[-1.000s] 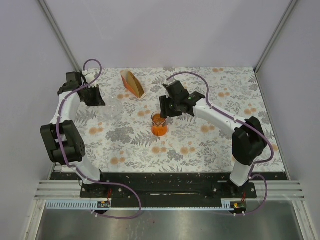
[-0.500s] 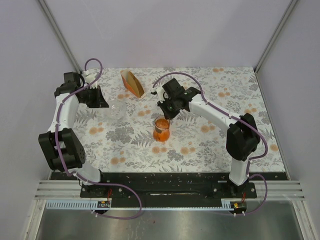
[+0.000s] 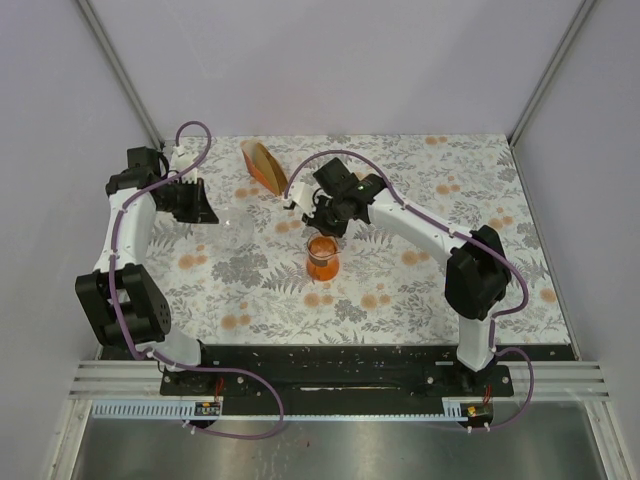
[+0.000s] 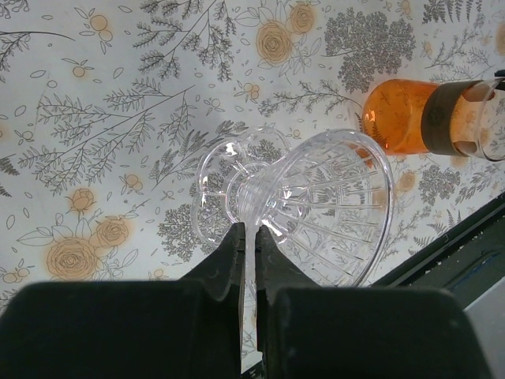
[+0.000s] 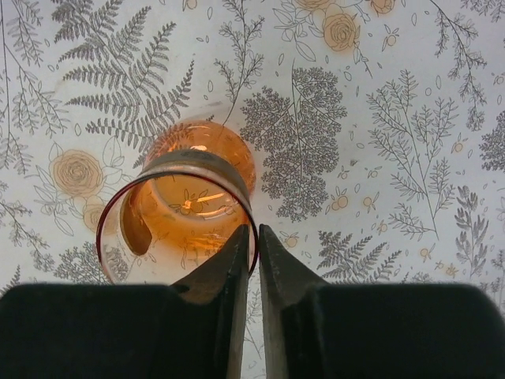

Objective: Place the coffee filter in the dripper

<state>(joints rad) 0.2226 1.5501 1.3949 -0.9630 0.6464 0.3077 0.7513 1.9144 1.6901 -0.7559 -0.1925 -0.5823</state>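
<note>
Here, left gripper (image 4: 248, 237) tight on the dripper (image 4: 331, 197); right gripper (image 5: 252, 237) narrow above the orange carafe (image 5: 185, 197).

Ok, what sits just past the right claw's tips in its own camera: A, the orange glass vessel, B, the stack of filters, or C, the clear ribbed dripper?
A: the right wrist view shows the orange glass vessel just beyond the right claw; the clear dripper is over by the left claw.
</note>
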